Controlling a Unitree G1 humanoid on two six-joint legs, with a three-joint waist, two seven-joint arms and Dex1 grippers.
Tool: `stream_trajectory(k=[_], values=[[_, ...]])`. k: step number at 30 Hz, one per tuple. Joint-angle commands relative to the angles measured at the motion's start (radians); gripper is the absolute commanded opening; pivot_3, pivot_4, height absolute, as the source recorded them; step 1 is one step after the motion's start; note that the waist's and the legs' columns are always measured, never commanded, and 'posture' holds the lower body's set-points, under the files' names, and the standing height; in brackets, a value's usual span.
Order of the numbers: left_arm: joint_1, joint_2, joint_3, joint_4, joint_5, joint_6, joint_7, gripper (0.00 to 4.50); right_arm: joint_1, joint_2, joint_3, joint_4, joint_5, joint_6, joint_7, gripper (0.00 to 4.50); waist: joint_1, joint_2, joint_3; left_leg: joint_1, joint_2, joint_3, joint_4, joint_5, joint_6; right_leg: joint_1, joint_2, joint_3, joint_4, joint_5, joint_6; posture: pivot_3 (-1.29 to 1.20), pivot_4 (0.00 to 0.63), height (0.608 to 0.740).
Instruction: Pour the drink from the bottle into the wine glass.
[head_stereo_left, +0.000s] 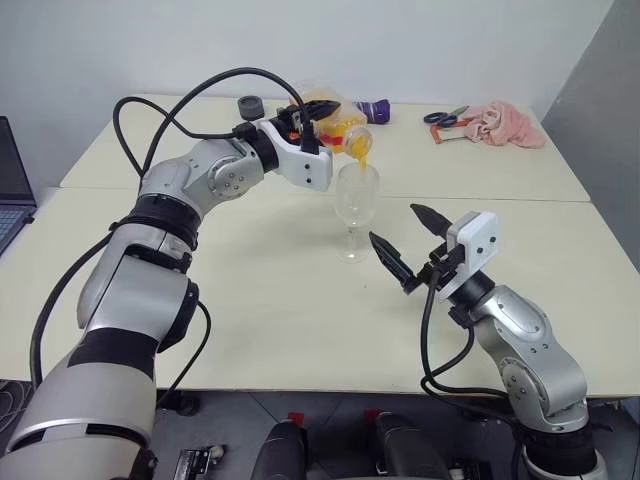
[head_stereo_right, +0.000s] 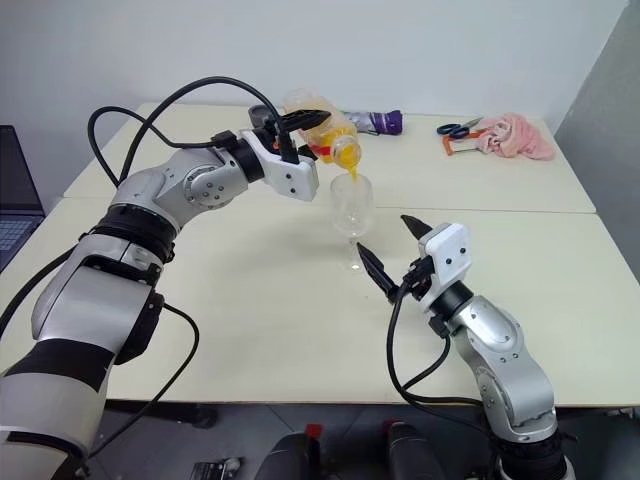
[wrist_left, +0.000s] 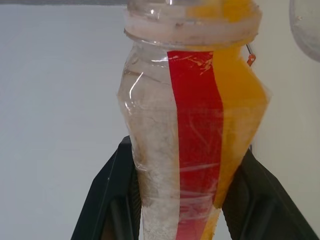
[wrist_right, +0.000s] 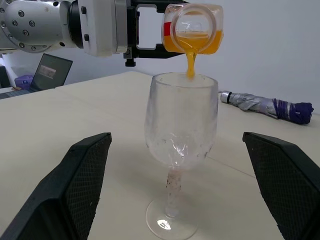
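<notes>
Right claw nearest, fingers spread wide, empty, hovers just in front of glass, not touching. Glass upright on table, between right claw and left claw. Left claw shut on bottle, behind and above glass. Bottle long axis near level, mouth tipped down over rim; drink falls in thin stream into bowl. Stream lands inside rim, near its far edge: judgement, small tilt margin. Left arm nearer to bottle, right nearer to stem. Table pale, matte. Far: umbrella, scissors, pink cloth, white wall.
</notes>
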Motion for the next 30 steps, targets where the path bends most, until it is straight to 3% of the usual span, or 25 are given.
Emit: stream_trajectory(k=[1, 30], values=[[-0.058, 0.023, -0.002, -0.004, 0.013, -0.005, 0.050, 1.69, -0.012, 0.001, -0.014, -0.057, 0.011, -0.002, -0.006, 4.50, 0.000, 0.000, 0.000, 0.000, 0.000, 0.000, 0.000, 0.000, 0.000, 0.000, 0.000, 0.000, 0.000, 0.000, 0.000, 0.00, 0.150, 0.740], [-0.112, 0.028, -0.061, 0.075, 0.059, 0.013, 0.153, 1.69, 0.043, 0.027, 0.072, -0.093, -0.045, -0.018, -0.034, 4.50, 0.000, 0.000, 0.000, 0.000, 0.000, 0.000, 0.000, 0.000, 0.000, 0.000, 0.000, 0.000, 0.000, 0.000, 0.000, 0.00, 0.150, 0.740]])
